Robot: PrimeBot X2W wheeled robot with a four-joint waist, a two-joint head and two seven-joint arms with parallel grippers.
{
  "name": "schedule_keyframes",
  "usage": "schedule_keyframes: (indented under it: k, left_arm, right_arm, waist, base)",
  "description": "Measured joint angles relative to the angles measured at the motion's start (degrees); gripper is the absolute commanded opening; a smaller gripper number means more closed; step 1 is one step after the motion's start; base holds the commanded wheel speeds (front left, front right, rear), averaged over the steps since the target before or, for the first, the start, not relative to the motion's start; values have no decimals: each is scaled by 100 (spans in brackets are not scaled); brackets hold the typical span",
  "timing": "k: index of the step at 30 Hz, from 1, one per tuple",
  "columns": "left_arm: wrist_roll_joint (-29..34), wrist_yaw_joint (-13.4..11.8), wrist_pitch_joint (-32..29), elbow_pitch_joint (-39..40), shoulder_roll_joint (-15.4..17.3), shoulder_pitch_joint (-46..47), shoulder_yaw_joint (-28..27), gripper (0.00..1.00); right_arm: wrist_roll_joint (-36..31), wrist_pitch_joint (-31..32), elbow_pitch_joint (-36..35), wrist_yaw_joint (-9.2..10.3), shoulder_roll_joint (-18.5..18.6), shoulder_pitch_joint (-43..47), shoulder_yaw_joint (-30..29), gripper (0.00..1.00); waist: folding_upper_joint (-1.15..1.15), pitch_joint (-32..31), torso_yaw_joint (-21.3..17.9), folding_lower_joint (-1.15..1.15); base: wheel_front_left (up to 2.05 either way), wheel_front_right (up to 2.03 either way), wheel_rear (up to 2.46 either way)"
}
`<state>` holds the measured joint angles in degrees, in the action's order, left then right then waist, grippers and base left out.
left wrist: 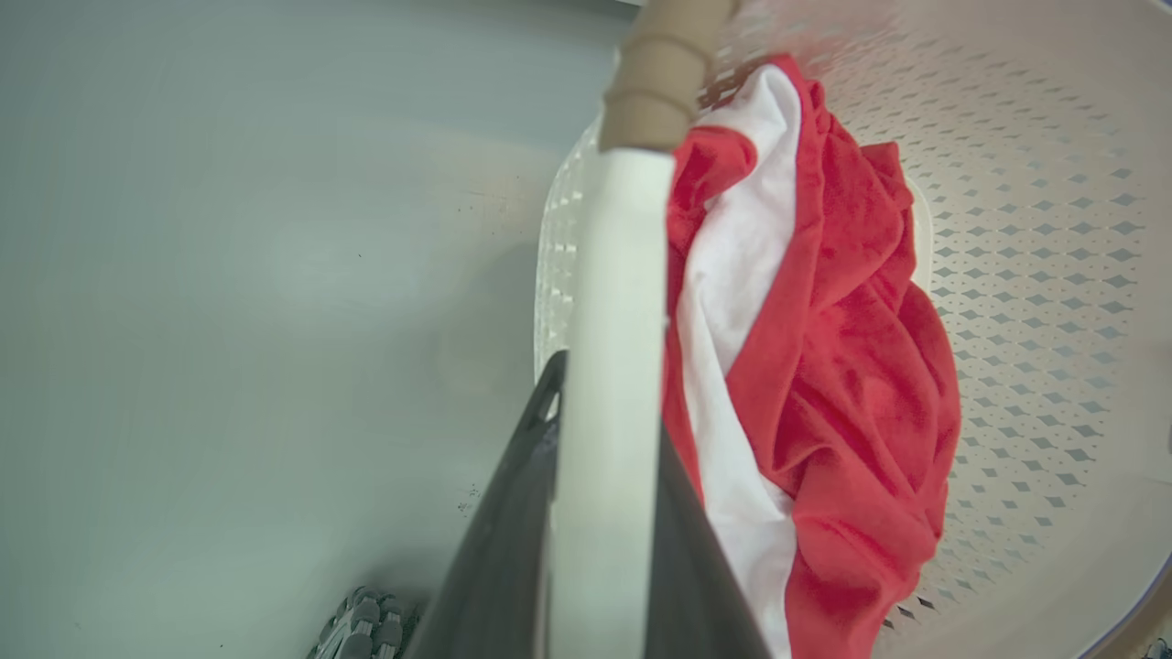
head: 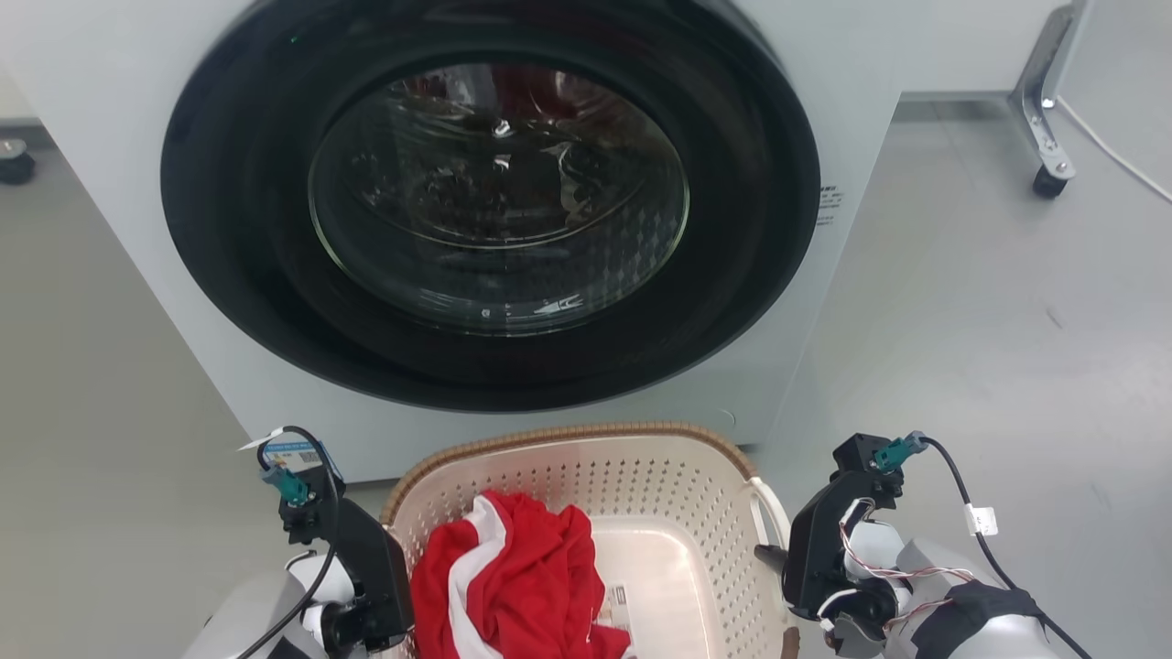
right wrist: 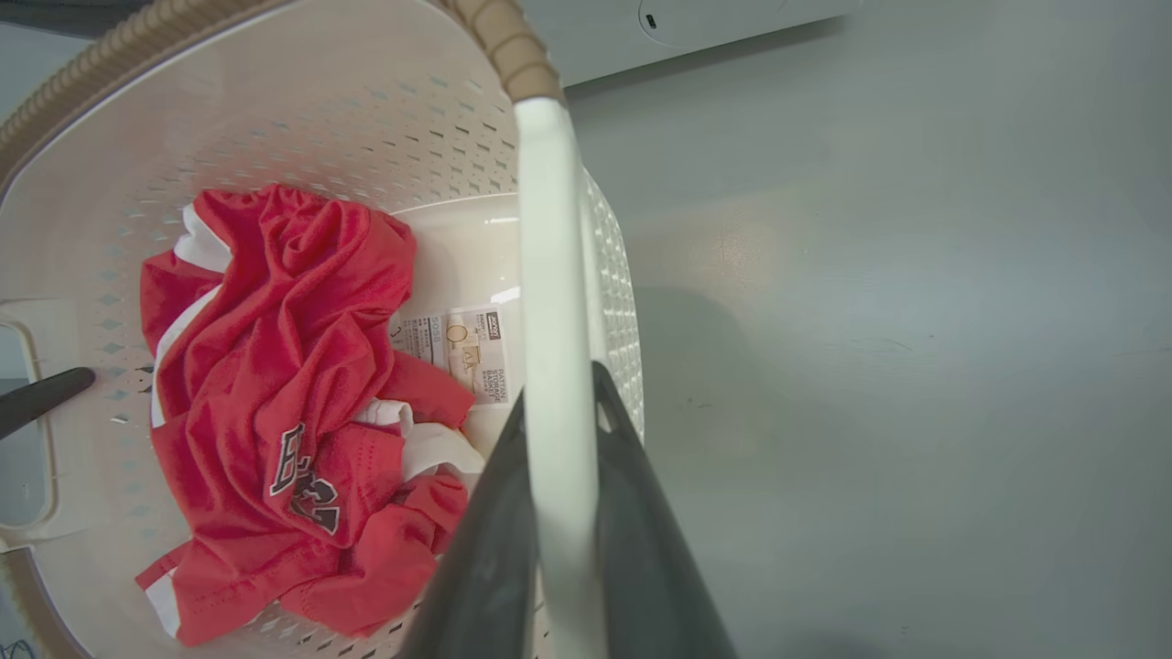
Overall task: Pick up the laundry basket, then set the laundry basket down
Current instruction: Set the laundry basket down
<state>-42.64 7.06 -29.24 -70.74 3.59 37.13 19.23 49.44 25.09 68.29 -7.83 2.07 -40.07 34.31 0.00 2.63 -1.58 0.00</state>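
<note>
The laundry basket (head: 641, 480), cream perforated plastic with a brown woven-look rim, sits low in the head view, right in front of the washing machine. A red and white garment (head: 513, 577) lies crumpled inside. My left gripper (head: 394, 595) is at the basket's left side, and the left wrist view shows its dark fingers (left wrist: 494, 549) shut on the white left handle (left wrist: 613, 320). My right gripper (head: 778, 554) is shut on the white right handle (right wrist: 549, 275), fingers (right wrist: 641, 513) on either side. Whether the basket touches the floor I cannot tell.
The washing machine (head: 92, 137) with its round dark glass door (head: 494, 201) stands directly behind the basket. A metal frame leg on a castor (head: 1044, 119) and a white cable (head: 1117, 151) are at the far right. Grey floor (head: 1007, 320) spreads to both sides.
</note>
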Motion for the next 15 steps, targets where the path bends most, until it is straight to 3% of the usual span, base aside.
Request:
schedule_keyframes:
  k: [15]
  left_arm:
    - [310, -102, 1036, 137, -43, 114, 165, 0]
  right_arm:
    - [-119, -813, -165, 87, 8, -73, 134, 0]
  waist:
    - [0, 833, 11, 0]
  base:
    - [0, 0, 0]
